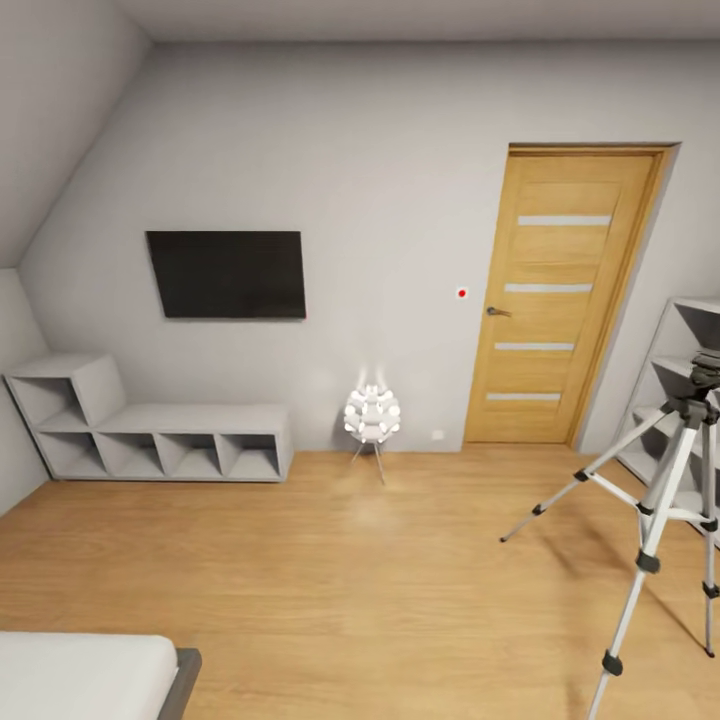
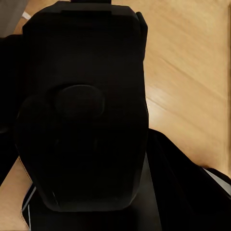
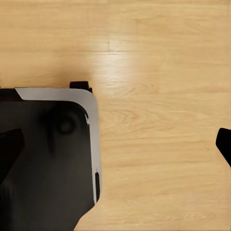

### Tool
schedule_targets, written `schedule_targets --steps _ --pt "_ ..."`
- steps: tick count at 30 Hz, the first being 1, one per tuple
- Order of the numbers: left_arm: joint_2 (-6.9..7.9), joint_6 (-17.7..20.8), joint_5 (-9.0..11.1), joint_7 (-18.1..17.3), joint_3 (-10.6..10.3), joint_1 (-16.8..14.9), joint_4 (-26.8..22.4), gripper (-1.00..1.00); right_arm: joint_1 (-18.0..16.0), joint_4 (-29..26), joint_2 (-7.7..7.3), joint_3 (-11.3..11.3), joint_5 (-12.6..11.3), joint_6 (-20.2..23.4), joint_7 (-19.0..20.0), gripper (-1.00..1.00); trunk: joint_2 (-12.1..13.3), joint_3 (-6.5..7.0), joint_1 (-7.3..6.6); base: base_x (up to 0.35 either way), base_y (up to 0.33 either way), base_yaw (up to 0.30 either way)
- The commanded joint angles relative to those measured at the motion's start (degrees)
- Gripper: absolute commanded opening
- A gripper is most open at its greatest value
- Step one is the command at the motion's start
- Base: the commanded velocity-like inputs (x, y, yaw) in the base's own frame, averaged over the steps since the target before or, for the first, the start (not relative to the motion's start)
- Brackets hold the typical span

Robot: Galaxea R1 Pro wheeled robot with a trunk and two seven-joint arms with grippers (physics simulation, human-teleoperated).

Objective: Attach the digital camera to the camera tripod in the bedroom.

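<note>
The camera tripod (image 1: 655,510) stands at the right of the head view on the light wood floor, silver legs spread, black head (image 1: 703,375) at the top. In the left wrist view a black rounded block with a round lens bulge, the digital camera (image 2: 82,67), sits very close to the lens. My left gripper (image 2: 86,144) appears shut on it, with dark finger shapes at its sides. The right wrist view looks down on the floor, where my right gripper (image 3: 117,144) is open, its black fingertips (image 3: 224,143) far apart with nothing between them.
The bedroom has a wooden door (image 1: 565,300) at the back right and a white cube shelf (image 1: 690,340) behind the tripod. A black wall screen (image 1: 228,273), a low grey shelf (image 1: 150,430), a white lamp (image 1: 372,415), a bed corner (image 1: 90,675) and my base (image 3: 48,159) also show.
</note>
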Motion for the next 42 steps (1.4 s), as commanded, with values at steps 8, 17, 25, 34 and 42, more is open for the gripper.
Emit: schedule_targets --steps 8,17,25,34,42 --pt "0.0 -0.11 0.39 -0.04 -0.49 -0.01 0.03 -1.0 -0.03 0.13 0.05 -0.49 0.42 -0.33 0.08 1.0 -0.03 -0.02 0.05 0.328 0.0 0.0" --pt "0.0 -0.11 0.39 -0.04 -0.44 -0.01 0.02 -1.0 -0.03 -0.03 -0.08 -0.49 0.44 -0.61 -0.15 1.0 -0.03 -0.02 0.05 0.328 0.0 0.0" --pt "0.05 -0.11 0.47 -0.04 -0.41 -0.01 0.04 -1.0 -0.03 -0.13 0.21 -0.49 0.48 -0.83 -0.17 1.0 -0.03 -0.02 0.05 0.328 0.0 0.0" --pt "0.06 -0.23 0.48 -0.04 -0.4 -0.01 0.04 -1.0 -0.03 -0.13 0.3 -0.49 0.48 -0.77 -0.17 1.0 -0.03 -0.02 0.05 0.328 0.0 -0.012" --pt "0.03 -0.24 0.48 -0.02 -0.4 -0.01 0.04 -1.0 -0.03 -0.13 0.36 -0.56 0.49 -0.62 -0.16 1.0 -0.03 -0.02 0.05 0.328 0.0 -0.181"
